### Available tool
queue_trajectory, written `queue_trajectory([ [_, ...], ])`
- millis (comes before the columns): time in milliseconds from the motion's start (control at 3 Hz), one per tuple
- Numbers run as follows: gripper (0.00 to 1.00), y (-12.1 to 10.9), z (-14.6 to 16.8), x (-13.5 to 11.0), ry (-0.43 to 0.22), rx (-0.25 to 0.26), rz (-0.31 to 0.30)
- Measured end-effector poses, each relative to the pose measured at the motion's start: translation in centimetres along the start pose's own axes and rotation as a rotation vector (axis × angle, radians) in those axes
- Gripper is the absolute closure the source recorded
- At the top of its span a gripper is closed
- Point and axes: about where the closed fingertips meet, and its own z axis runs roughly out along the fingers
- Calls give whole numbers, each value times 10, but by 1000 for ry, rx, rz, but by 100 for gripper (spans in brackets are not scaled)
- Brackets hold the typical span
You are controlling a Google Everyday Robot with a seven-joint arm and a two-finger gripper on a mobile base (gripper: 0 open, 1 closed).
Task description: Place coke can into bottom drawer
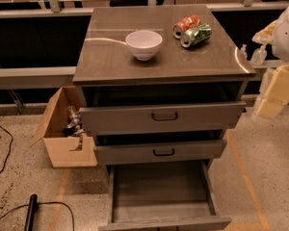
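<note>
The coke can (186, 25) lies on its side on the back right of the cabinet top (111, 57), touching a green can (196, 35) that lies beside it. The bottom drawer (159, 186) is pulled fully open at the foot of the cabinet, and its grey tray holds nothing. My gripper (266, 33) is at the right edge of the view, well above the cabinet top and to the right of the cans. It touches neither can. Its pale fingers (279, 88) hang down.
A white bowl (144, 44) stands mid-top. The two upper drawers (164, 117) with dark handles are slightly open. An open cardboard box (62, 134) with bottles sits on the floor at the left. A black cable and tool (31, 211) lie front left. Small bottles (257, 54) stand behind the right corner.
</note>
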Motion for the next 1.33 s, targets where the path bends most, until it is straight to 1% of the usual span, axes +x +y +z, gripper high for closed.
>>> queue_trajectory([
  [333, 0, -42, 2, -9, -10, 108, -53],
  [667, 0, -90, 4, -22, -14, 217, -127],
  [1000, 0, -137, 17, -30, -7, 289, -203],
  [1333, 0, -187, 30, -43, -26, 347, -281],
])
